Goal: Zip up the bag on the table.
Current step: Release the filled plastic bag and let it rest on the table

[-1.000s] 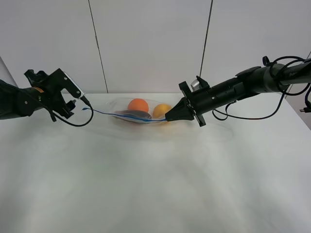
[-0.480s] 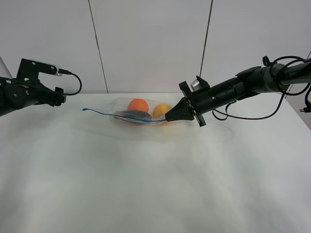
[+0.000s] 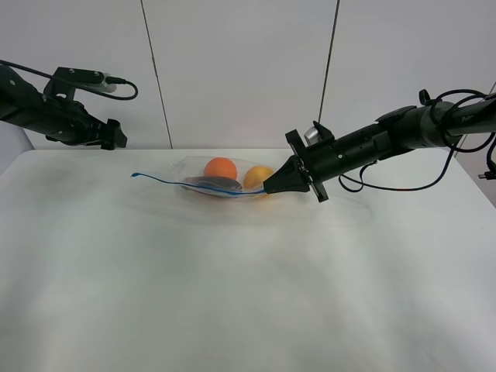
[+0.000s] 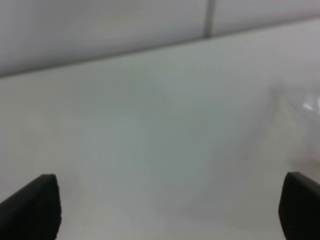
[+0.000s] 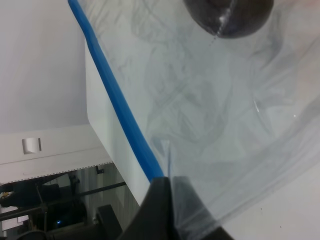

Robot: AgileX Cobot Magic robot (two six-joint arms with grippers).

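Observation:
The bag (image 3: 225,183) is clear plastic and lies at the back middle of the white table (image 3: 232,294). Orange, yellow and dark purple produce show through it. Its thin blue seal strip (image 3: 186,184) runs along the near edge, and the strip's left end sticks out free. My right gripper (image 3: 268,188) is shut on the right end of the strip; the right wrist view shows its fingers (image 5: 162,200) pinching the blue strip (image 5: 117,107). My left gripper (image 3: 115,133) is raised at the far left, apart from the bag. It is open and empty, seen in the left wrist view (image 4: 167,207).
A white panelled wall (image 3: 240,70) stands right behind the table's back edge. The right arm's black cable (image 3: 403,187) hangs over the back right of the table.
My left gripper has stayed open and moved up a little at the far left. The bag and right gripper have not moved.

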